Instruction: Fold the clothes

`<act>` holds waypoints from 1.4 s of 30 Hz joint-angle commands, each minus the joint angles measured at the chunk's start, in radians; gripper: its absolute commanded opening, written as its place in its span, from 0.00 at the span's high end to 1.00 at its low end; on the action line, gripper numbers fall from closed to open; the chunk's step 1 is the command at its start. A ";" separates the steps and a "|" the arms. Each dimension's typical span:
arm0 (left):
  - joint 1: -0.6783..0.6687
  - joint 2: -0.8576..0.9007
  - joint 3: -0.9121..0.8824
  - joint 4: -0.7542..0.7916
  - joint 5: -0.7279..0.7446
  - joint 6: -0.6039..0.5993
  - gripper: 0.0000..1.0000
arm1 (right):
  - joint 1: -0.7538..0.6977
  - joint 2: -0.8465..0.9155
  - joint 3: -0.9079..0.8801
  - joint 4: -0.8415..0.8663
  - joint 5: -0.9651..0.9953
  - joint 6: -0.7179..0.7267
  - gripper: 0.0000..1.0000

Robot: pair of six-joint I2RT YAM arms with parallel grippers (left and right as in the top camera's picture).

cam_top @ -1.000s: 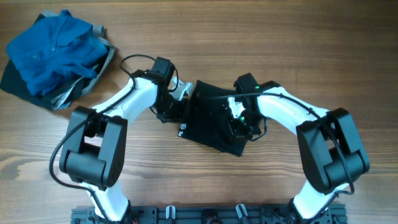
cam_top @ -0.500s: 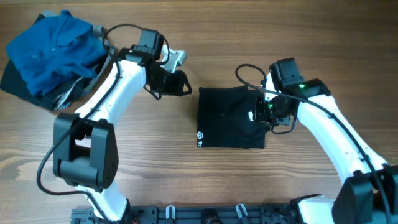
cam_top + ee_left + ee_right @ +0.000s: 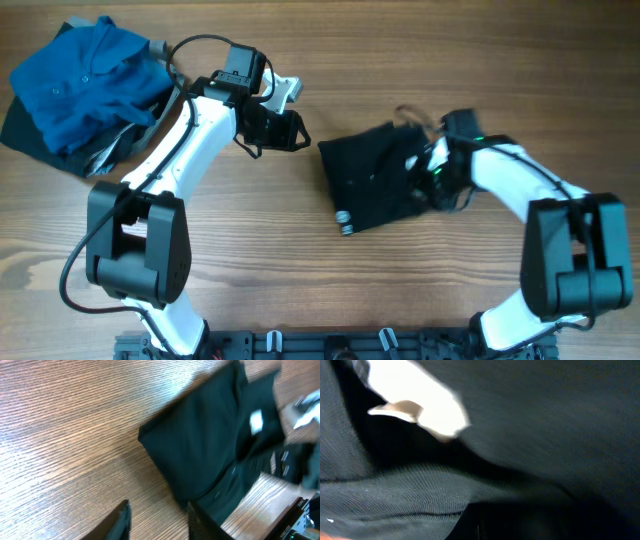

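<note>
Jaws of right gripper [image 3: 437,172] pressing together at right edge of folded black garment [image 3: 375,185], left gripper [image 3: 290,130] hovering spread and empty near its upper-left corner

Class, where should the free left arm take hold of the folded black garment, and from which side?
Probably its left edge, from the left: the black garment lies flat and folded, that edge bare and facing the left gripper, the right gripper at the right edge.
</note>
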 commanded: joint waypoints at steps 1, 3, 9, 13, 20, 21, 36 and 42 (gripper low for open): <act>0.002 -0.008 0.009 0.000 0.001 0.016 0.58 | -0.160 0.062 0.060 0.125 0.280 -0.075 0.95; 0.002 -0.008 0.009 0.000 0.001 0.016 0.54 | -0.174 0.029 0.120 0.103 0.204 -0.175 0.89; -0.018 -0.001 0.009 0.023 0.001 0.016 0.50 | -0.138 -0.141 0.172 -0.142 -0.071 -0.278 0.80; -0.019 0.004 0.009 0.042 0.001 0.016 0.50 | -0.046 -0.121 0.088 -0.162 -0.045 -0.246 0.78; -0.019 0.005 0.009 0.021 0.001 0.016 0.50 | -0.090 -0.063 -0.114 0.098 0.284 0.095 0.96; -0.019 0.005 0.009 0.018 0.001 0.016 0.49 | -0.133 -0.064 -0.109 0.124 0.291 0.111 0.96; -0.180 0.105 0.009 0.190 -0.069 0.016 0.78 | -0.323 -0.197 0.060 -0.101 -0.103 -0.364 0.78; -0.222 0.210 0.009 0.342 -0.050 -0.028 0.94 | -0.323 -0.197 0.060 -0.105 -0.136 -0.392 0.80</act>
